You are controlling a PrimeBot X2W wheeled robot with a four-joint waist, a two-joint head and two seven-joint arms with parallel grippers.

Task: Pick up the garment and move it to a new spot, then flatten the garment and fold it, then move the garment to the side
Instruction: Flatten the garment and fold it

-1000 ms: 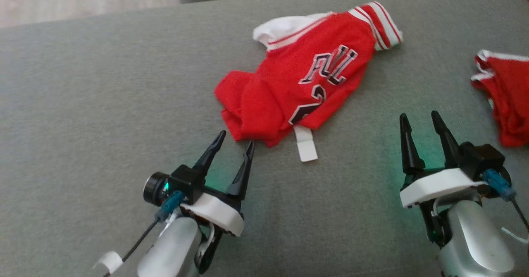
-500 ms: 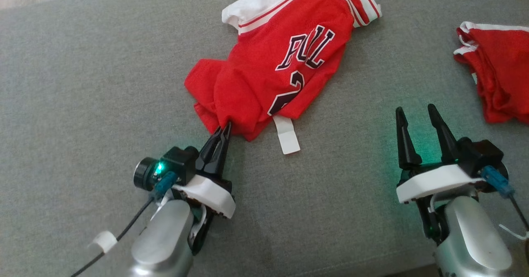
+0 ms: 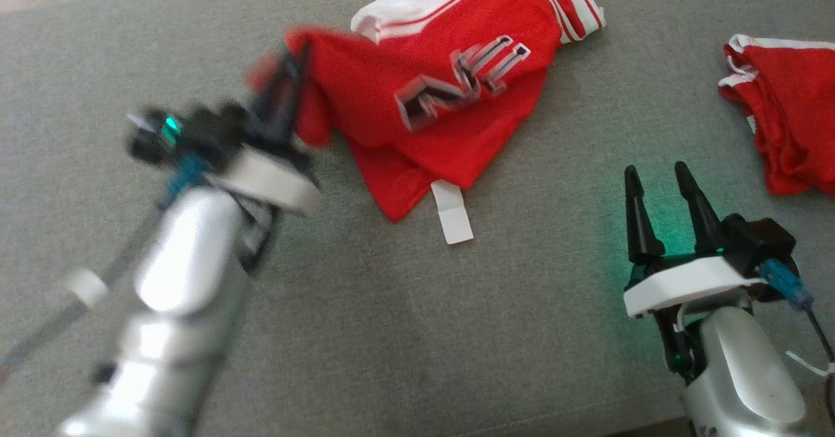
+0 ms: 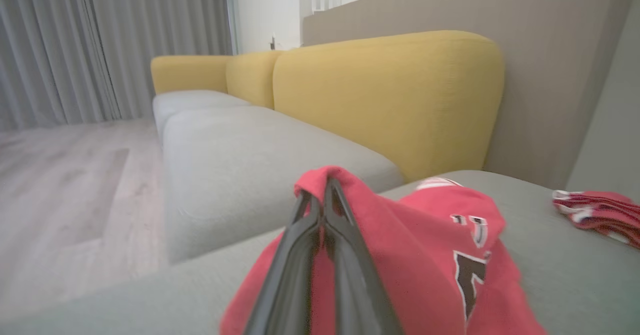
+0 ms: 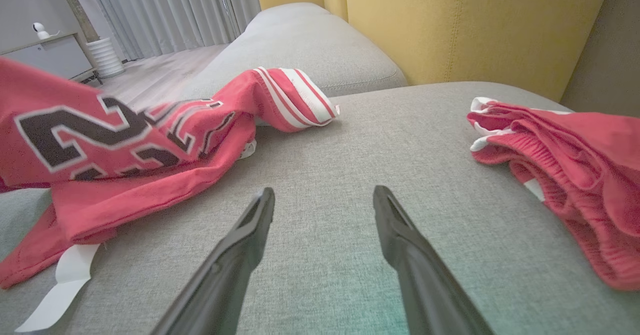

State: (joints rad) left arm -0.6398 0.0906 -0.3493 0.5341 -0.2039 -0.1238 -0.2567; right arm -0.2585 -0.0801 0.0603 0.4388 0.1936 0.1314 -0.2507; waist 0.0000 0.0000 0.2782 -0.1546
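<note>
The garment [image 3: 443, 98] is a red jersey with white striped trim and dark lettering, lying on the grey cushion [image 3: 391, 326]. My left gripper [image 3: 293, 59] is shut on a fold at its left edge and holds that edge lifted; in the left wrist view the fingers [image 4: 345, 255] pinch the garment [image 4: 425, 245] at their tips. My right gripper [image 3: 652, 176] stands open above bare cushion to the right of the garment [image 5: 150, 140], with nothing between its fingers [image 5: 240, 245].
A second red piece of clothing [image 3: 789, 130] lies bunched at the cushion's right edge. A white tag [image 3: 453, 212] hangs from the jersey's near hem. Yellow sofa backrests [image 4: 390, 90] rise behind the cushions, with wooden floor [image 4: 55, 185] to the left.
My left gripper closed on the jersey's near-left corner, then swung up and away with it, folding that edge over. The head camera shifted slightly. The right arm stayed put.
</note>
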